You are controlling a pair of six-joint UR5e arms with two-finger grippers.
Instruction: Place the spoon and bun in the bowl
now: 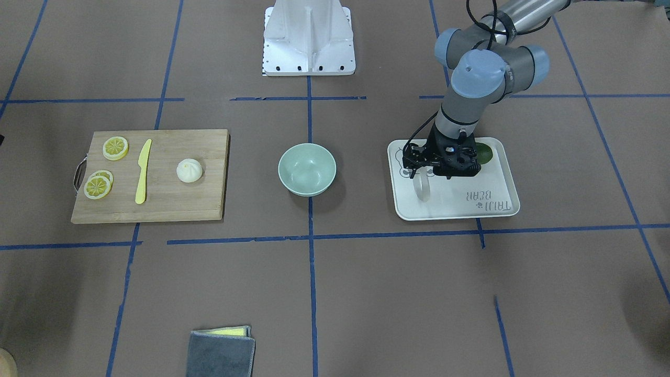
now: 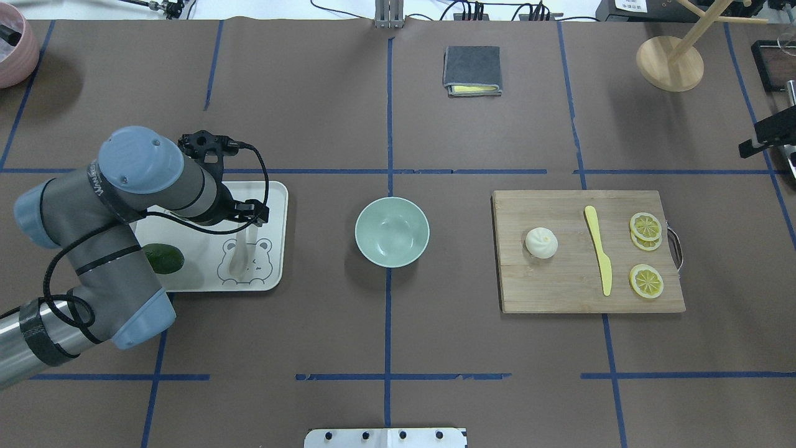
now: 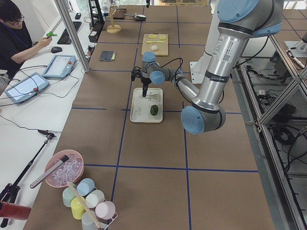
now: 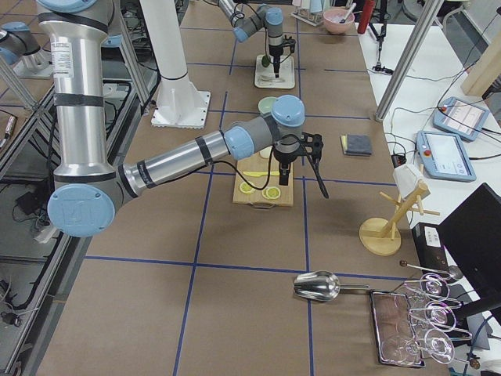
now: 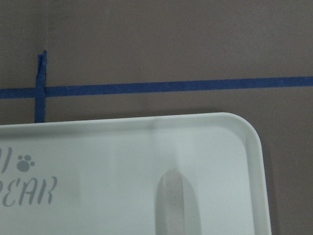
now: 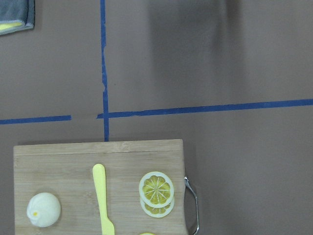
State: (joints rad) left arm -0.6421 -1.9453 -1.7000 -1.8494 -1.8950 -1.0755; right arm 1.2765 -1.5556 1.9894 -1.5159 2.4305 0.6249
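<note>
The pale spoon [image 1: 422,189] lies on the bear-print tray [image 1: 445,207], and its rounded end shows in the left wrist view [image 5: 175,205]. My left gripper [image 1: 423,175] is low over the tray at the spoon's end [image 2: 239,255]. Its fingers are hidden, so I cannot tell if it holds the spoon. The mint-green bowl [image 2: 392,231] stands empty in the middle. The white bun [image 2: 541,242] sits on the cutting board [image 2: 559,292]. My right gripper [image 4: 280,178] hangs high by the board, seen best in the exterior right view.
A dark green avocado [image 2: 163,258] lies on the tray beside my left arm. A yellow knife [image 2: 598,258] and lemon slices [image 2: 645,225] lie on the board. A folded grey cloth [image 2: 472,70] and a wooden stand [image 2: 670,62] are at the far side.
</note>
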